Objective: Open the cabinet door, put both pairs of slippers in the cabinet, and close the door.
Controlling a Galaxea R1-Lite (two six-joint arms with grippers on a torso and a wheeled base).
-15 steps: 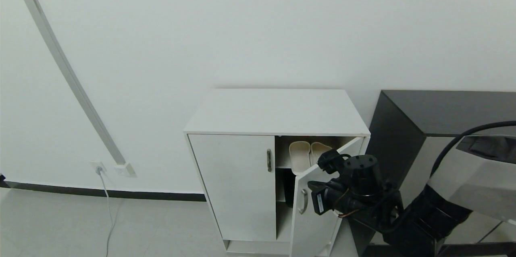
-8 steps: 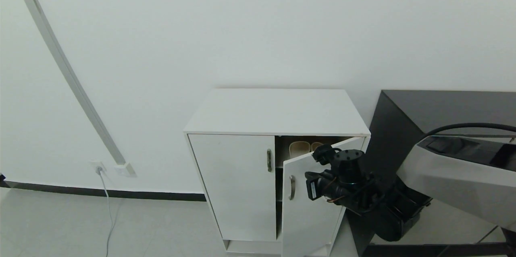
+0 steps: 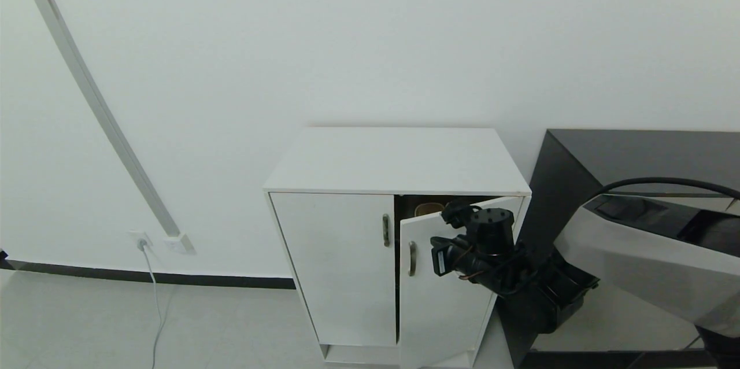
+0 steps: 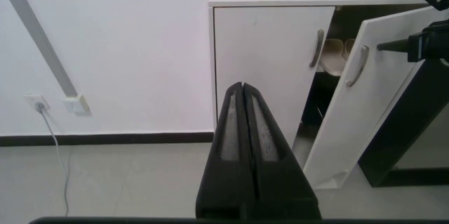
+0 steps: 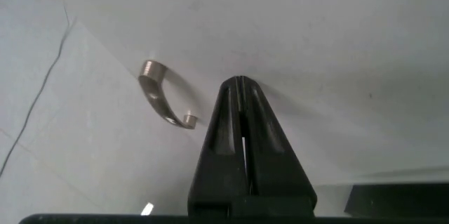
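The right gripper (image 5: 242,83) is pressed shut, and nothing is held between its fingers. Its tip is laid against the outside of the door (image 5: 337,55), just beside the handle (image 5: 163,102). It is judged to be placed there so that the door can be pushed, not pulled. No hold is needed for a push, so the fingers are held together like one stiff stick. The handle is not touched.

The left gripper (image 4: 242,92) is also closed tight, and nothing is held in it. It is held back from the cabinet (image 3: 393,161), well apart from the door, likely so that the way is not blocked.

The door is seen part open, swung out at a slant from the cabinet front. A narrow dark gap is seen between it and the other door (image 3: 335,265), which is shut. The closing step is judged to be nearly done. A little more push is needed before the door lies flat.

Inside the cabinet, a pale pair of slippers (image 4: 340,47) is seen in the upper part, set side by side. The lower part is dark, so it cannot be told whether the second pair is in there
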